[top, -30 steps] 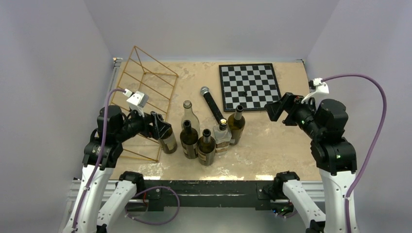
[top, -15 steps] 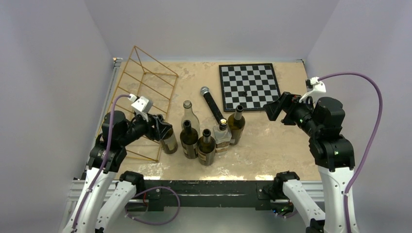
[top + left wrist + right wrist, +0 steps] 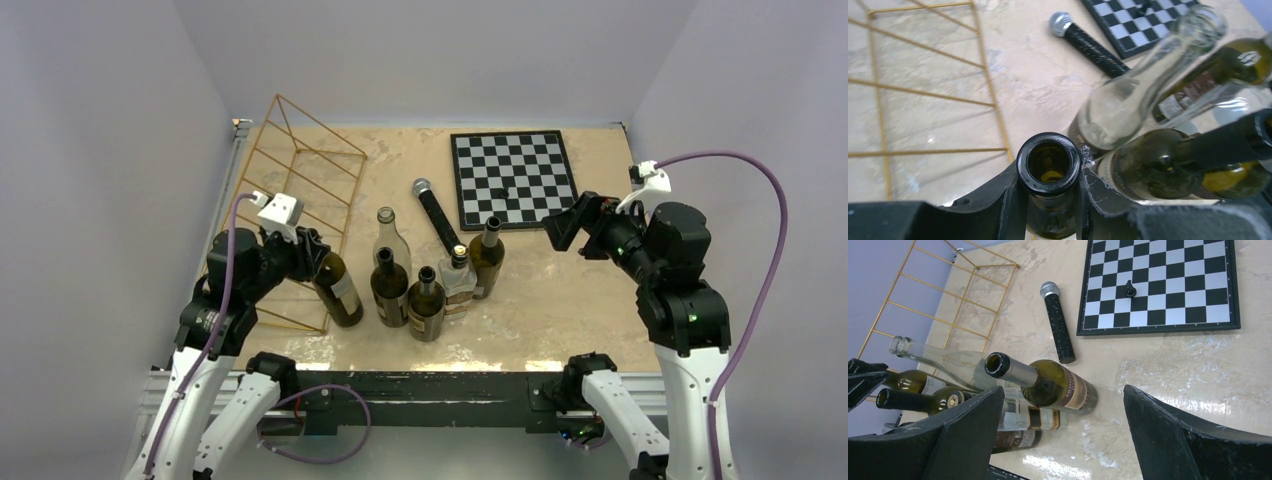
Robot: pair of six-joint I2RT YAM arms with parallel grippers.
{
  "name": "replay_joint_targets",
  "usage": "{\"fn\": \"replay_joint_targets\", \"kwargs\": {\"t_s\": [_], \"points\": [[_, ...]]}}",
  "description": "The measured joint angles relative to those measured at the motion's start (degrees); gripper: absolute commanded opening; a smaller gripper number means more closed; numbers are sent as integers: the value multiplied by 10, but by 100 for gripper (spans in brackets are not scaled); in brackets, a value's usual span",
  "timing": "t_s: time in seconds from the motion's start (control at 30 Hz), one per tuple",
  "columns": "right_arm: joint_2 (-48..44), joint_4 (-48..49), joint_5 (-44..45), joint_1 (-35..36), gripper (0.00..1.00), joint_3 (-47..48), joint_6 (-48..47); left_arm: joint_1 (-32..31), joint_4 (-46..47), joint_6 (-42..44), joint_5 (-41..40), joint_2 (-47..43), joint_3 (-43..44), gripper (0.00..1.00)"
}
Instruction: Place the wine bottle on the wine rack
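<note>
Beside the rack, your left gripper clamps the neck of the tilted bottle; your right gripper gapes, idle. Lift clear of the other bottles, then lay it lengthwise across the bars.

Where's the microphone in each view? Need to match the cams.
Top external: the microphone lies mid-table, just left of the chessboard.
Left wrist: the microphone is at top centre, head towards the upper left, running along the chessboard edge.
Right wrist: the microphone is at upper centre, head up, left of the chessboard.
Shared landmark: the chessboard, in all three views.
</note>
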Motion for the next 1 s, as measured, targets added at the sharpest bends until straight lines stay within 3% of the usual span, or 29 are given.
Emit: {"fn": "replay_joint_targets", "kwargs": {"t_s": [0.57,1.0], "points": [[-3,0,-7,0,95,0,0,0,-188,-69,-252,12,206,0],[-2,0,-7,0,94,-2,0,15,-233,-164,-362,62,197,0]]}}
